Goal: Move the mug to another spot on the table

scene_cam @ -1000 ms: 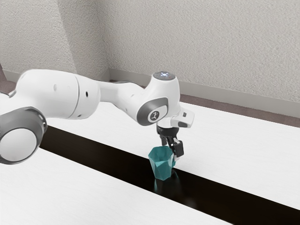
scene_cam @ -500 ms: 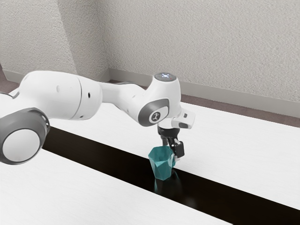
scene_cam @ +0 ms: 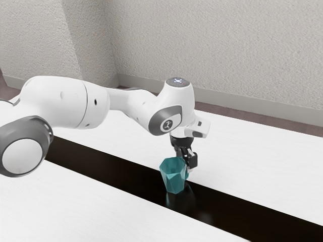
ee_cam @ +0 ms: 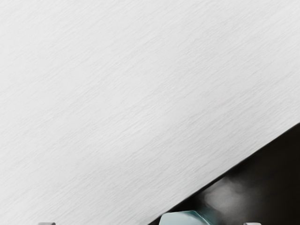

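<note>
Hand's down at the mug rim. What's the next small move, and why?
Probably a short, straight lift, once the grasp is confirmed. The hand sits at the rim of the mug, on the exterior view's right side of it, and the mug stands upright on the black stripe of the table. Raising it before any sideways travel should keep it from dragging or tipping.

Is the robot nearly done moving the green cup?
Not nearly. Done: the gripper is down at the rim of the mug. In hand: getting hold of it, though I cannot tell if the grip is made. Left: the mug stands on the table's dark stripe, so lifting, carrying and setting it down elsewhere are all to come.
</note>
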